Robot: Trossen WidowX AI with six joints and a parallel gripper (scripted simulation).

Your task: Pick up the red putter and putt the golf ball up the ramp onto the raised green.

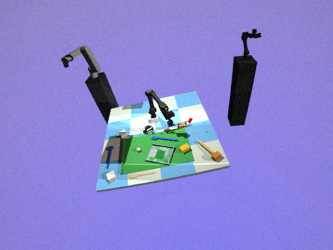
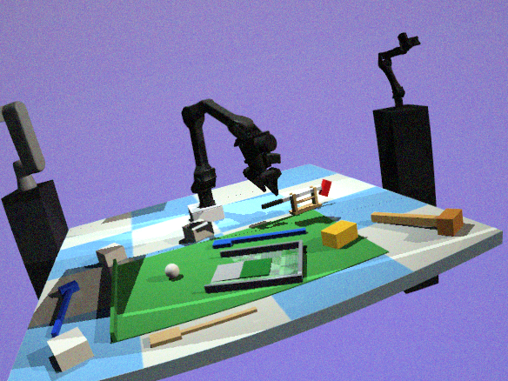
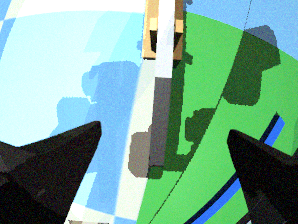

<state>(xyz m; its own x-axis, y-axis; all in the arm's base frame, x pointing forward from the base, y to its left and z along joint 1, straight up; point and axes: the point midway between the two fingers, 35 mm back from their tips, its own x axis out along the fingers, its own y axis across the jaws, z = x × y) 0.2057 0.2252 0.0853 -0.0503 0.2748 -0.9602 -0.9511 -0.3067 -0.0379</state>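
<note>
The red putter (image 1: 190, 120) (image 2: 325, 188) (image 3: 160, 107) rests on a wooden stand (image 1: 182, 125) (image 2: 294, 203) (image 3: 149, 31); its dark grip sticks out towards my arm. My gripper (image 1: 170, 125) (image 2: 270, 191) (image 3: 166, 132) is open and empty, pointing down above the grip. In the wrist view the grip lies between the two fingers, below them. The white golf ball (image 1: 138, 149) (image 2: 172, 270) sits on the green mat (image 1: 131, 160) (image 2: 143, 300), to the left of the grey ramp (image 1: 153, 153) (image 2: 227, 273). The raised green (image 1: 160, 154) (image 2: 257, 267) lies to the right of the ramp, inside dark walls.
A blue club (image 1: 165, 139) (image 2: 265, 236) and a yellow block (image 1: 185, 148) (image 2: 339, 234) lie on the mat. An orange mallet (image 1: 216, 156) (image 2: 450, 222) is at the right, a second blue club (image 1: 109, 155) (image 2: 63, 304) at the left, a wooden club (image 1: 133, 176) (image 2: 165, 337) at the front.
</note>
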